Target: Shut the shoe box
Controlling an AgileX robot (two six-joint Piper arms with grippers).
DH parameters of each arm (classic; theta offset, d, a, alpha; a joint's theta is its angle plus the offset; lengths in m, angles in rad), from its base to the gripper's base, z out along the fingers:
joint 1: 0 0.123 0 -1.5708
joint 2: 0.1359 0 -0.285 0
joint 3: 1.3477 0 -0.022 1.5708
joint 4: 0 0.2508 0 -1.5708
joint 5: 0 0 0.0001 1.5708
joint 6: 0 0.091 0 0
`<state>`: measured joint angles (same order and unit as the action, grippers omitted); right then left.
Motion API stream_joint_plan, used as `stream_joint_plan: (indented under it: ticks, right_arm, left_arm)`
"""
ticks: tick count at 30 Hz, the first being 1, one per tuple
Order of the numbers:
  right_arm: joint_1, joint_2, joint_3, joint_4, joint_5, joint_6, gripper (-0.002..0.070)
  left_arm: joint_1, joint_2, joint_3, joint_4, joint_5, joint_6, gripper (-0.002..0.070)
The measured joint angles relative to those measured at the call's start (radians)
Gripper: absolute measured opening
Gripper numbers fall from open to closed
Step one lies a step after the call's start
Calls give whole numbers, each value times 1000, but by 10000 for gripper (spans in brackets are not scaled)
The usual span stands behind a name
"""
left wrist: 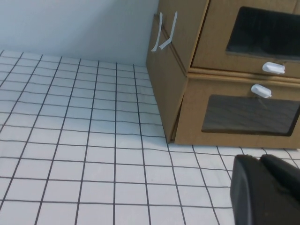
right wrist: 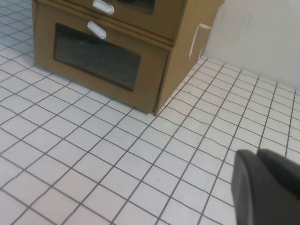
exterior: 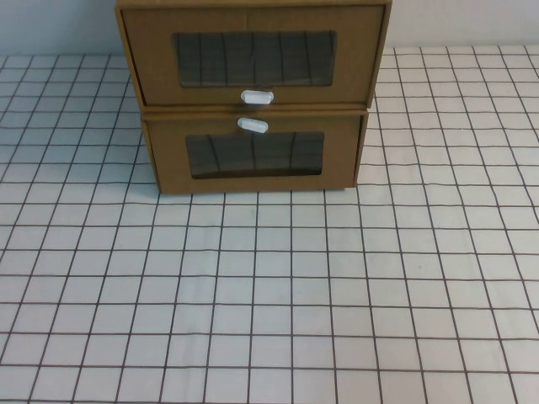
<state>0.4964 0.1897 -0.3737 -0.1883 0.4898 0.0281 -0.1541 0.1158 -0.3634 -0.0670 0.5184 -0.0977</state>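
the left gripper point(left wrist: 266, 190) shows only in its own wrist view, as a dark body well above the table point(exterior: 269, 320), a little in front of the boxes and toward the robot's left; if its fingers are apart or together, i cannot tell. it is not seen in the high view.

in the middle, at the far side of the table, two cardboard boxes are stacked. the upper one is the shoe box point(exterior: 253, 55), with the window in its front and the white handle point(exterior: 257, 97) just under the window. it sits directly on the twin box point(exterior: 253, 160), whose handle point(exterior: 253, 125) is above its window. from above, the front of the shoe box appears about flush with the front of the lower one, so i judge the drawer is shut.

the right gripper point(right wrist: 267, 187) also shows only in its wrist view, dark, well above the table and well apart from the boxes on the robot's right; its fingers i cannot tell either.

if the drawer were still out, one gripper should come to the front panel of the upper box, beside the handle and not on the clear window, and push straight and slowly toward the wall. a push off centre may turn the stack or slide both boxes back together.
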Motion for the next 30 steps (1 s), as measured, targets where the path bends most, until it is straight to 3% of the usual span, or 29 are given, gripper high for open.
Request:
stream_joint_plan:
  ticks: [30]
  right_arm:
    - [0, -5, 22, 31, -51, 2, -13]
  left_arm:
    - [0, 0, 31, 12, 45, -2, -6]
